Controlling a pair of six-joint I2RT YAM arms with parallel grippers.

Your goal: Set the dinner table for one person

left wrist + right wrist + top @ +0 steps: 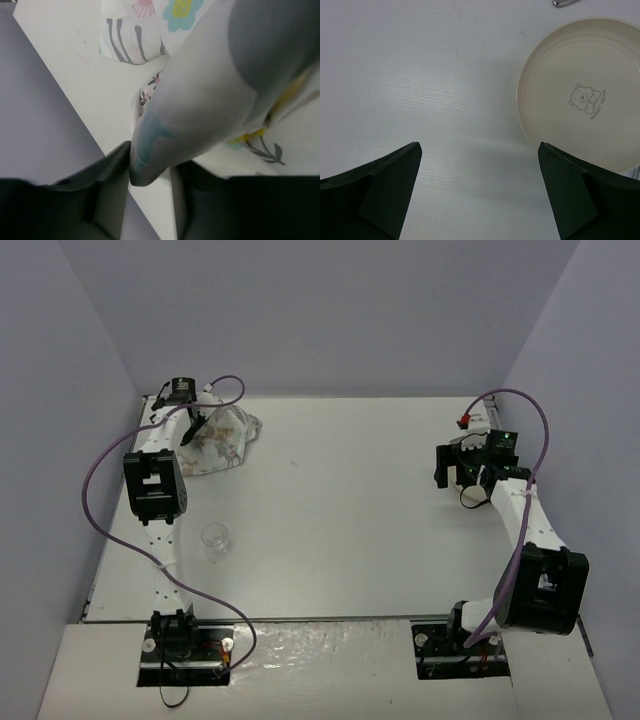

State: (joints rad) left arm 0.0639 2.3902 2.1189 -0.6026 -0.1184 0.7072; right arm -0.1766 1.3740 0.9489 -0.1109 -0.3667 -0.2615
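Pinching soft floral cloth (210, 100) fold, left gripper (149, 169) clamped on it; right gripper (479, 150) spread wide nr round cream plate (580, 60).

Top view: high at 6 o'clock, looking down over the whole counter (330, 510). Left wrist view: very close on the cloth (210, 100) at 10 o'clock, shared with top. Right wrist view: slanting down, near, over the plate (580, 95) toward 3 o'clock.
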